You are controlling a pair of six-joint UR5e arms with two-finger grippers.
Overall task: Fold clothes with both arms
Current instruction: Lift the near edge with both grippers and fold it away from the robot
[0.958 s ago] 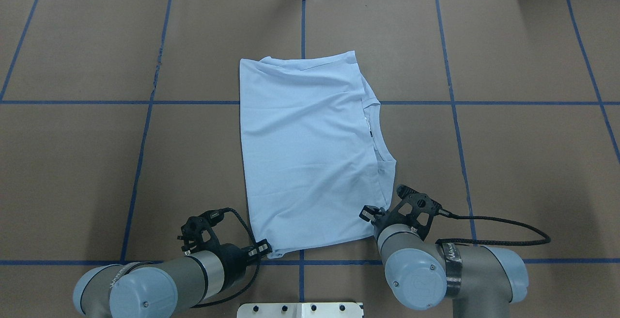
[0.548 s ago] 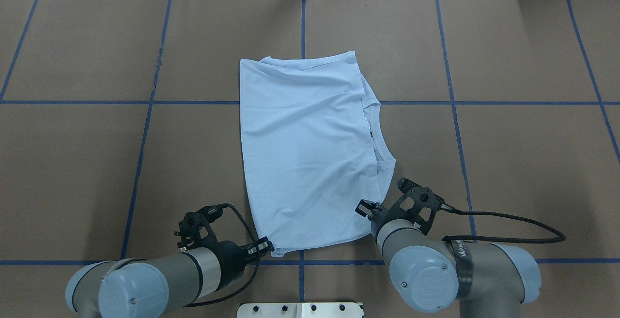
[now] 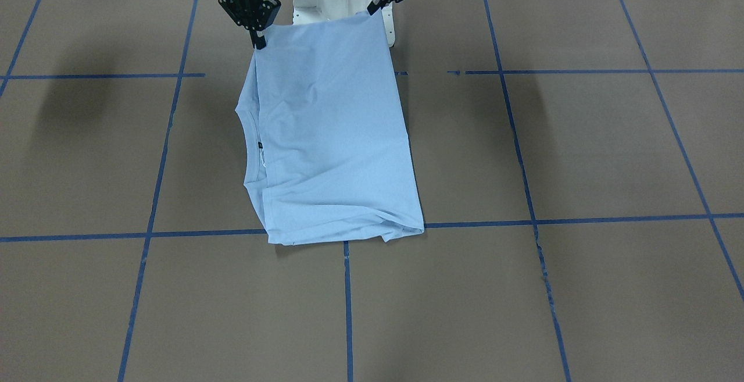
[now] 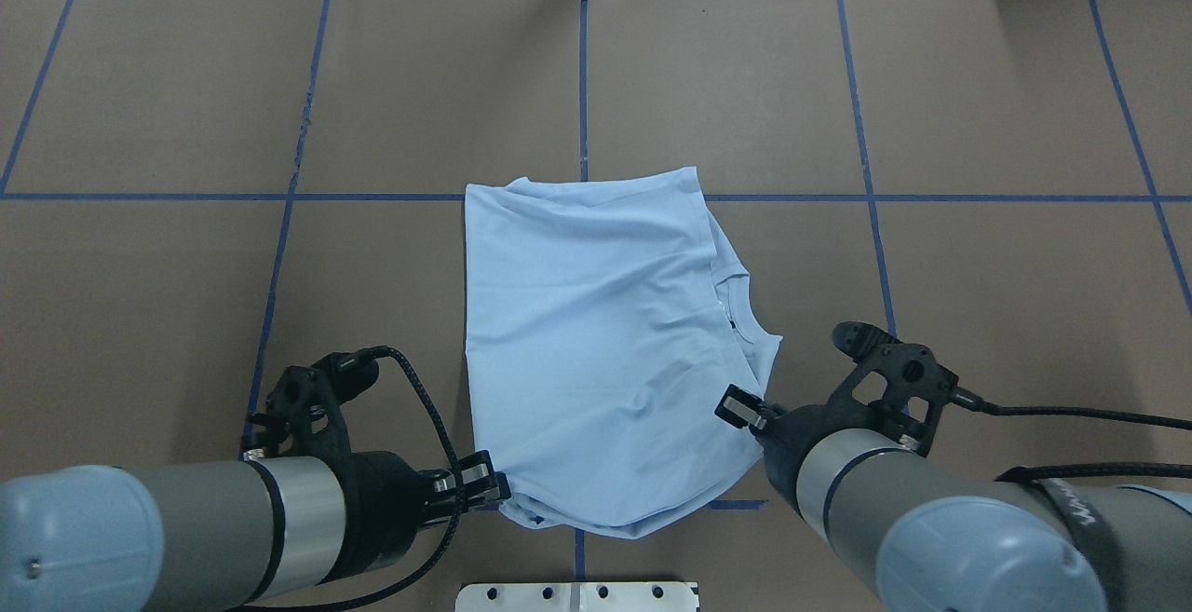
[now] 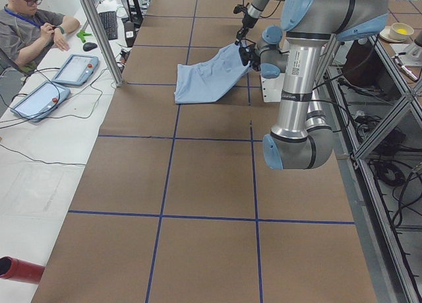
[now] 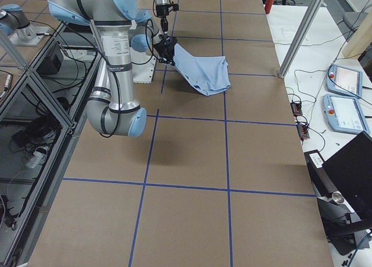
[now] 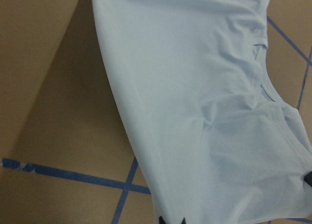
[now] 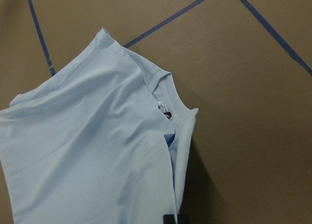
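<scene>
- T-shirt (image 4: 596,342) far edge has slid toward the robot; near edge now raised off the surface (image 4: 978,314), far half lying flat.
- Left end effector (image 4: 480,483) pinches the near-left corner.
- Right end effector (image 4: 745,410) pinches the near-right corner, on the collar side.

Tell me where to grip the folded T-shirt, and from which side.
Probably take the T-shirt by its two near corners, one per claw, coming from the robot's side: that edge is straight, and the far edge lies on the table. The left claw and right claw grip there.
</scene>
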